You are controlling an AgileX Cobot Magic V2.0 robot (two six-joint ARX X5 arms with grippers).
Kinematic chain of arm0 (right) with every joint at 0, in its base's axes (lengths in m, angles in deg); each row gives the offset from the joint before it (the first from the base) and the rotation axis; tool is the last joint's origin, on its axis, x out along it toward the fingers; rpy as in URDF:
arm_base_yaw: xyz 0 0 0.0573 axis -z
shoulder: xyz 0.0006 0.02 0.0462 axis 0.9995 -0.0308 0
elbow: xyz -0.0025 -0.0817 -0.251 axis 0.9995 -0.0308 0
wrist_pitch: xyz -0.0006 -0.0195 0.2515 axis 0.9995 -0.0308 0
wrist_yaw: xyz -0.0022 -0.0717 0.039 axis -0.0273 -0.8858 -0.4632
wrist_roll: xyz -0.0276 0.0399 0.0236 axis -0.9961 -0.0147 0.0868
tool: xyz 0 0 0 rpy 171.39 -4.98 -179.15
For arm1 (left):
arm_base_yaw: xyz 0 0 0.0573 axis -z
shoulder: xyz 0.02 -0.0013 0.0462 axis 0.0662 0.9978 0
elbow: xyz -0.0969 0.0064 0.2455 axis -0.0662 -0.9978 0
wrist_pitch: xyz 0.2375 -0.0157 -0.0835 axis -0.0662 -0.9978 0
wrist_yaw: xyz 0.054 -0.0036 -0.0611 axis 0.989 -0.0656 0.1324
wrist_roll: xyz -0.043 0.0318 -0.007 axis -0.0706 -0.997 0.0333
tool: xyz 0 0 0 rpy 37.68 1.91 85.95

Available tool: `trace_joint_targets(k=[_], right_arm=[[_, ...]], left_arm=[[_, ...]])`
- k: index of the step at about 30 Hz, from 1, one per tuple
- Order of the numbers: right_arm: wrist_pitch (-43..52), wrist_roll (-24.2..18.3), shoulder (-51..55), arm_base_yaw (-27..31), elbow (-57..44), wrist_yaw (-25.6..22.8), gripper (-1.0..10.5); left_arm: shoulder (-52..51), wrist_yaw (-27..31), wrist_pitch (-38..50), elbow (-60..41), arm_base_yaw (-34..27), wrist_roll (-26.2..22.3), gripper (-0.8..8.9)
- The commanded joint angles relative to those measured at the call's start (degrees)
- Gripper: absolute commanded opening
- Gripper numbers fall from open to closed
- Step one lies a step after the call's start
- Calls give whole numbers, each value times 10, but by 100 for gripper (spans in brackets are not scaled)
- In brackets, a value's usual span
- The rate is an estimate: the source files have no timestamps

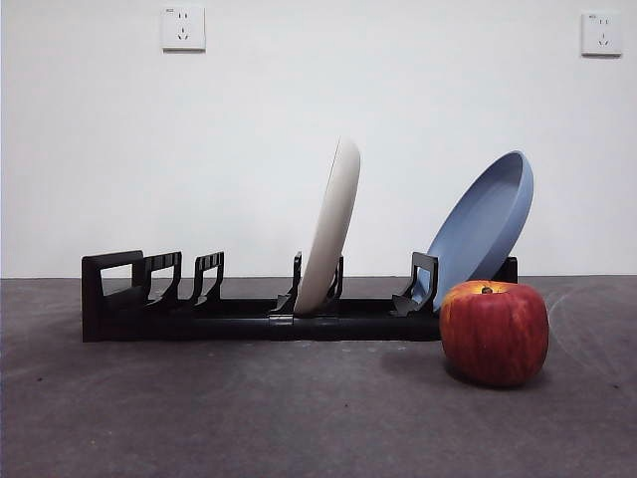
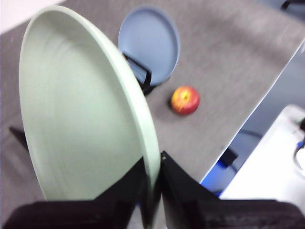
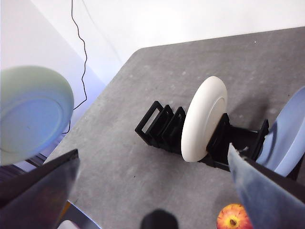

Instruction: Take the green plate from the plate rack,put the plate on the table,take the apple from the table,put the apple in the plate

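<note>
Left jaws (image 2: 153,191) clamped on the rim of the green plate (image 2: 81,114), held up off the bench (image 1: 299,418), clear of the plate rack (image 1: 249,319). Right jaws (image 3: 152,191) spread wide, holding nothing, above the bench. Cream plate (image 1: 331,224) and blue plate (image 1: 483,224) stand in the rack. Apple (image 1: 494,332) sits on the bench just beside the blue-plate end.

Cream plate (image 1: 331,227), blue plate (image 1: 485,223), upright.
</note>
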Motion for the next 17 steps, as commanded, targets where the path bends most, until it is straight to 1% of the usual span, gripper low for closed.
trace_joint_targets(k=[1, 5, 10, 14, 17], right_arm=[[-2, 0, 0, -1, 2, 2, 593], [-2, 0, 0, -1, 2, 2, 593], [-2, 0, 0, -1, 2, 2, 594], [-3, 0, 0, -1, 2, 2, 593], [-3, 0, 0, -1, 2, 2, 593]], left_arm=[[2, 47, 15, -64, 44, 42, -9], [2, 119, 64, -166, 112, 84, -9], [26, 209, 176, -285, 191, 123, -9], [72, 259, 229, -348, 215, 139, -9], [121, 264, 256, -381, 217, 149, -9]])
